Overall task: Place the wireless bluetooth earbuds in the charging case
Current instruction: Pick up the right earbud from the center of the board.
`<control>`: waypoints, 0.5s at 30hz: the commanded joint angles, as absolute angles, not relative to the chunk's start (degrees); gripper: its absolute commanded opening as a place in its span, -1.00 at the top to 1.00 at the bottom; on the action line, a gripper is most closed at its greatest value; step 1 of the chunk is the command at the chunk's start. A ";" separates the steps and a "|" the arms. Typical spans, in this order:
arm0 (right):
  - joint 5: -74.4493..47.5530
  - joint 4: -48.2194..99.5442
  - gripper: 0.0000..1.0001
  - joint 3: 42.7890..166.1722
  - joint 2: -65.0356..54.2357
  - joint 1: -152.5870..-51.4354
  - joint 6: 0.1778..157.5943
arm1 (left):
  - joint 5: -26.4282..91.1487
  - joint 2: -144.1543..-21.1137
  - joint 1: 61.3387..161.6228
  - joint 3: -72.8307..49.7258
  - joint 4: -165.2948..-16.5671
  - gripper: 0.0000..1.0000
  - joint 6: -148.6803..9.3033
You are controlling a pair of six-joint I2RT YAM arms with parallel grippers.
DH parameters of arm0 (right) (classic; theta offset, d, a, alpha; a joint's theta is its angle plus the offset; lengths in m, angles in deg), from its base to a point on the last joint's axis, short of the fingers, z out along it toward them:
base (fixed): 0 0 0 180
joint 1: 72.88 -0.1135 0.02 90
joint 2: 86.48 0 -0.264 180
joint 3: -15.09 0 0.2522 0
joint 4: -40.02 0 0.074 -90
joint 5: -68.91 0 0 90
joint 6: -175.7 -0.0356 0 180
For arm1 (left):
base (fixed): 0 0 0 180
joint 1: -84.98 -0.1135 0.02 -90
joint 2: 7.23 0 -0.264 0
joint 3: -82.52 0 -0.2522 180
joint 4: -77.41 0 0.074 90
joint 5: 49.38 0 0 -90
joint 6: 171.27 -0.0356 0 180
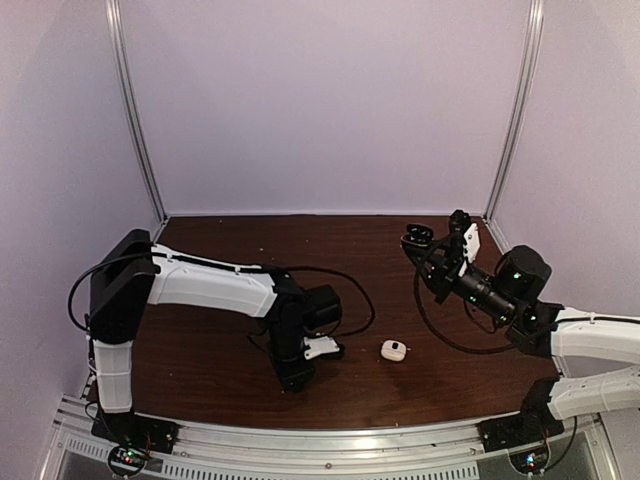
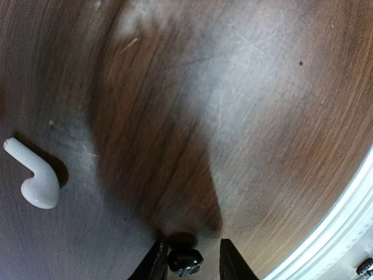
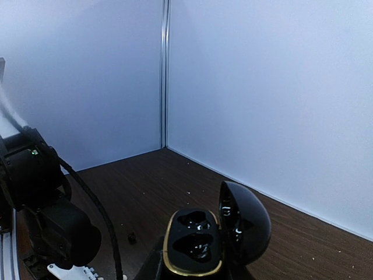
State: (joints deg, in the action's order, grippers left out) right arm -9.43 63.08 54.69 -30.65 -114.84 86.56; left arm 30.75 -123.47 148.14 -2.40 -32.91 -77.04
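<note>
One stubby black earbud (image 2: 185, 261) is flanked by the left tool (image 2: 191, 252), grip untellable; rightward, an open black charging case (image 3: 192, 240) is clamped in the right tool (image 3: 195, 269).

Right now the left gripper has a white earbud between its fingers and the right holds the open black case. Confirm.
Not quite: the left wrist view shows a black earbud between the fingers of the left gripper; the white earbud lies apart on the table. The black case claim stands.

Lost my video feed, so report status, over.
Left gripper straddles black earbud, grip unconfirmed. Right gripper holds charging case aloft, open. White earbud lies apart, untouched. No obstruction seen.
</note>
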 commanded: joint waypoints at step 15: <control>-9.75 63.22 1.00 54.77 -31.55 -114.31 86.40 | 33.84 -122.76 150.10 -5.67 -32.20 0.53 -77.06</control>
